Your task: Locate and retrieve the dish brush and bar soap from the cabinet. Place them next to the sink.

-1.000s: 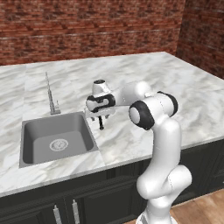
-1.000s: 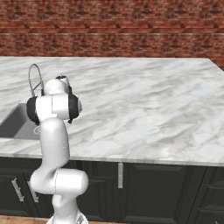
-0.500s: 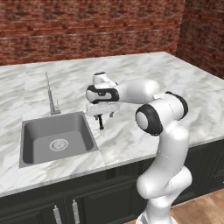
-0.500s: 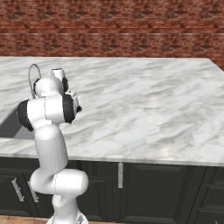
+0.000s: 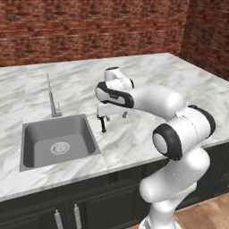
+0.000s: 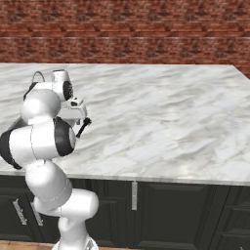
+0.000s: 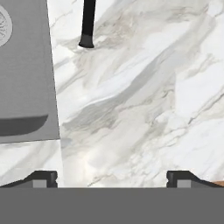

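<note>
The black dish brush (image 5: 103,124) lies on the white marble just right of the sink (image 5: 36,134), apart from my gripper. Its handle (image 7: 87,22) shows at the top of the hand view and beside the hand in the right base view (image 6: 84,126). My gripper (image 5: 112,113) hovers low over the counter next to the brush, open, with nothing between its fingertips (image 7: 111,177). A thin orange-tan sliver (image 7: 217,183) shows at the hand view's lower right edge; I cannot tell whether it is the bar soap. The cabinet is below the counter.
A slim chrome faucet (image 5: 52,96) stands behind the sink basin. The marble counter (image 5: 179,80) runs wide to the right, up to a red brick wall (image 5: 89,27). Dark drawer units (image 5: 89,208) sit below the counter's front edge.
The arm's elbow has swung right and stretched out, and the hand has drifted slightly right of the sink. The brush has stayed in place. The gripper stays open.
</note>
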You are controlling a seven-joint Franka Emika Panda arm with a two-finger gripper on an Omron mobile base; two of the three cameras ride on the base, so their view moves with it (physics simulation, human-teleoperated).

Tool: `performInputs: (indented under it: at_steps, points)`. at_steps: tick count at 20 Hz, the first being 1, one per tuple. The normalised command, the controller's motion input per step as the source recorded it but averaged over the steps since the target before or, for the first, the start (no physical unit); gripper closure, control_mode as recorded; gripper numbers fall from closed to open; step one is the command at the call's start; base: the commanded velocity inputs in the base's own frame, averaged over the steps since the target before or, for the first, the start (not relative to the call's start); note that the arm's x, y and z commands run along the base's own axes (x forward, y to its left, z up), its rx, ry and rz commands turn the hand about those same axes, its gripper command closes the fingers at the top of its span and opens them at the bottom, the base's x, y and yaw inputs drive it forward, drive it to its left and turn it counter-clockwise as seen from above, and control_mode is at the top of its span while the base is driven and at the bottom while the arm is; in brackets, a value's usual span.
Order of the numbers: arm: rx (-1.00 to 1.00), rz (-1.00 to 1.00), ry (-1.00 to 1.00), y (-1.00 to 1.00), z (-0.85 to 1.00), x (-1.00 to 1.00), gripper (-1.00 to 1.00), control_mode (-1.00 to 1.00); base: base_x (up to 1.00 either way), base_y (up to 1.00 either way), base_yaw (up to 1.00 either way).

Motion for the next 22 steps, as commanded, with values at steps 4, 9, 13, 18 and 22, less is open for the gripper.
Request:
performInputs:
  at_steps: [4, 9, 13, 18, 22]
  points:
    - [0.0, 0.0, -0.26, -0.27, 0.3, -0.84, -1.0, -1.0, 0.0, 0.0, 0.0]
    - [0.01, 0.0, -0.33, -0.17, 0.13, -0.75, -1.0, -1.0, 0.0, 0.0, 0.0]
    - [0.0, -0.01, -0.01, 0.0, 0.0, -0.03, -1.0, -1.0, 0.0, 0.0, 0.0]
    - [0.0, 0.0, 0.0, 0.0, 0.0, 0.0, -1.0, -1.0, 0.0, 0.0, 0.0]
    - [0.0, 0.0, 0.0, 0.0, 0.0, 0.0, -1.0, 1.0, 0.01, -0.04, -0.31]
